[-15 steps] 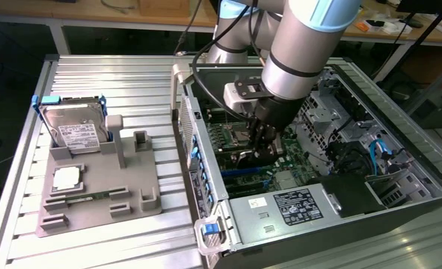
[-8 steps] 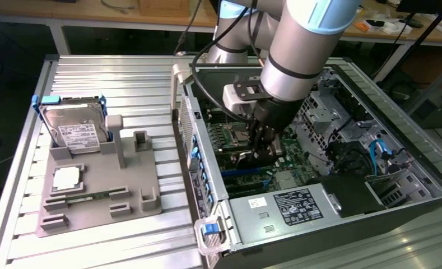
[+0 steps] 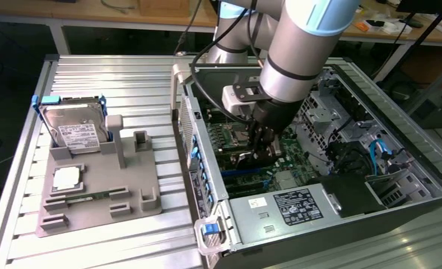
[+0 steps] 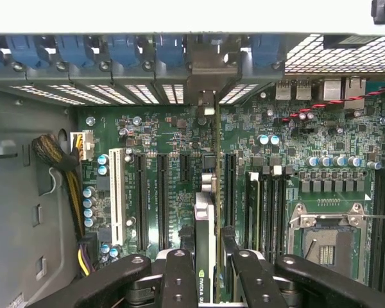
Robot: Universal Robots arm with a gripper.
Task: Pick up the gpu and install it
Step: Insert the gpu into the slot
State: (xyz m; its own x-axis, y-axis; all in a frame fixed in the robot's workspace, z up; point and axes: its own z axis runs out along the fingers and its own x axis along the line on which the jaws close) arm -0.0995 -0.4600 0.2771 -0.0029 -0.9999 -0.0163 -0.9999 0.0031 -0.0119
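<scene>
The gpu (image 4: 207, 212) stands edge-on between my fingers (image 4: 179, 276), its thin green board edge running up toward the case's rear wall. Its silver end bracket (image 4: 208, 70) sits against the row of slot openings, between the blue clips. My gripper (image 4: 208, 273) is shut on the gpu, one black finger on each face. In the exterior view my gripper (image 3: 262, 147) reaches down inside the open computer case (image 3: 205, 185), with the dark gpu (image 3: 249, 161) low over the motherboard (image 3: 228, 134). Whether the card's edge sits in a slot I cannot tell.
Black expansion slots and a white slot (image 4: 117, 192) flank the card. A CPU socket (image 4: 327, 237) and a yellow-black cable bundle (image 4: 64, 173) lie to the sides. On the exterior view's left, a grey fixture (image 3: 93, 193) holds a silver hard drive (image 3: 75, 131) and a memory stick (image 3: 86, 196).
</scene>
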